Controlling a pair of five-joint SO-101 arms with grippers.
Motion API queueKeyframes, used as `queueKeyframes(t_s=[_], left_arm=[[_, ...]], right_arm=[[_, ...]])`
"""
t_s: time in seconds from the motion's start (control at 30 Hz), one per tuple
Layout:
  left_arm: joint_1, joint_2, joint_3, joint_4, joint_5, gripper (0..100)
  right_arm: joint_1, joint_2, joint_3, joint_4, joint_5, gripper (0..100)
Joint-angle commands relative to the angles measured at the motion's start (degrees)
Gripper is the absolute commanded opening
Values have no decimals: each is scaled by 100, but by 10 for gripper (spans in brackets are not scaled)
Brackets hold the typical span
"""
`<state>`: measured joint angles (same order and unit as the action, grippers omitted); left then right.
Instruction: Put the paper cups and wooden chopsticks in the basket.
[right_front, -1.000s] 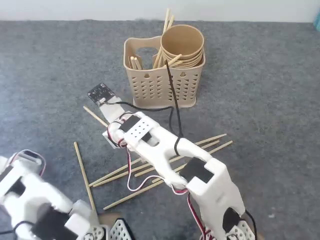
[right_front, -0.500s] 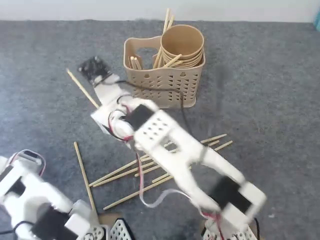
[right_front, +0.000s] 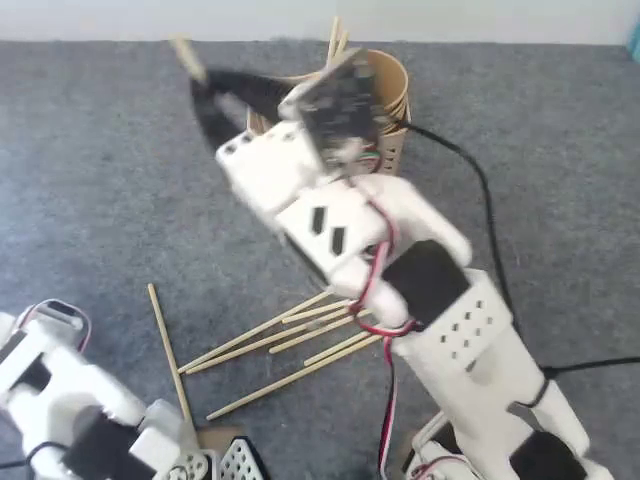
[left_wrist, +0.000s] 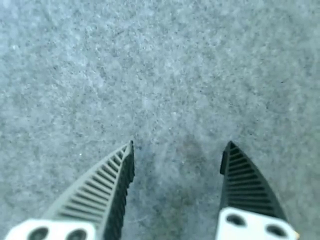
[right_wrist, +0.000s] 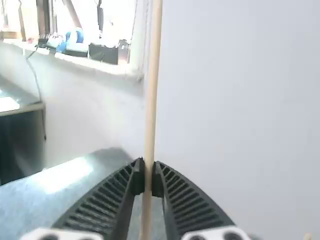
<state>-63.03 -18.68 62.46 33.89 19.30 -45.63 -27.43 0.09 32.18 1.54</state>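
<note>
My right gripper (right_front: 212, 92) is raised above the table by the basket's near-left corner, shut on a wooden chopstick (right_front: 187, 55) that sticks up past its fingers. In the right wrist view the jaws (right_wrist: 147, 169) pinch this chopstick (right_wrist: 152, 75) upright. The beige basket (right_front: 395, 150) stands at the back, mostly behind the arm, with stacked paper cups (right_front: 392, 78) and several chopsticks (right_front: 335, 40) in it. Several loose chopsticks (right_front: 275, 340) lie on the carpet in front. My left gripper (left_wrist: 180, 150) is open over bare grey carpet, near the front left (right_front: 50, 395).
A single chopstick (right_front: 165, 345) lies apart to the left of the loose bunch. The right arm's black cable (right_front: 480, 190) arcs to the right of the basket. Grey carpet stretches free on both sides.
The right arm has lifted from the carpet left of the basket and swung up and back, carrying the chopstick to the basket's top. The left arm has kept still.
</note>
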Motion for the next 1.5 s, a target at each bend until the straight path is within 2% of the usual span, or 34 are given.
queueKeyframes(t_s=[0.0,0.2,0.37,0.63,0.83,1.0,1.2,1.33,1.47], left_arm=[[44,-62,-224,-132,62,268],[62,-62,-224,-132,62,268],[79,-62,-224,-132,62,268],[79,-62,-224,-141,62,268],[79,-62,-233,-141,62,268],[70,-62,-233,-141,62,268],[70,-62,-233,-141,62,268],[79,-62,-233,-141,62,268],[88,-62,-233,-114,53,268]], right_arm=[[435,-576,229,-954,88,7],[505,-1613,2127,-2343,105,7],[980,-1648,3349,-3749,105,7],[1499,-505,4079,-6633,97,7],[1622,919,4053,-8215,132,7],[1622,2018,3868,-8884,149,7],[1640,3134,3323,-9341,774,34],[1552,3169,3341,-9165,765,130],[1534,2835,3437,-9051,765,117]])
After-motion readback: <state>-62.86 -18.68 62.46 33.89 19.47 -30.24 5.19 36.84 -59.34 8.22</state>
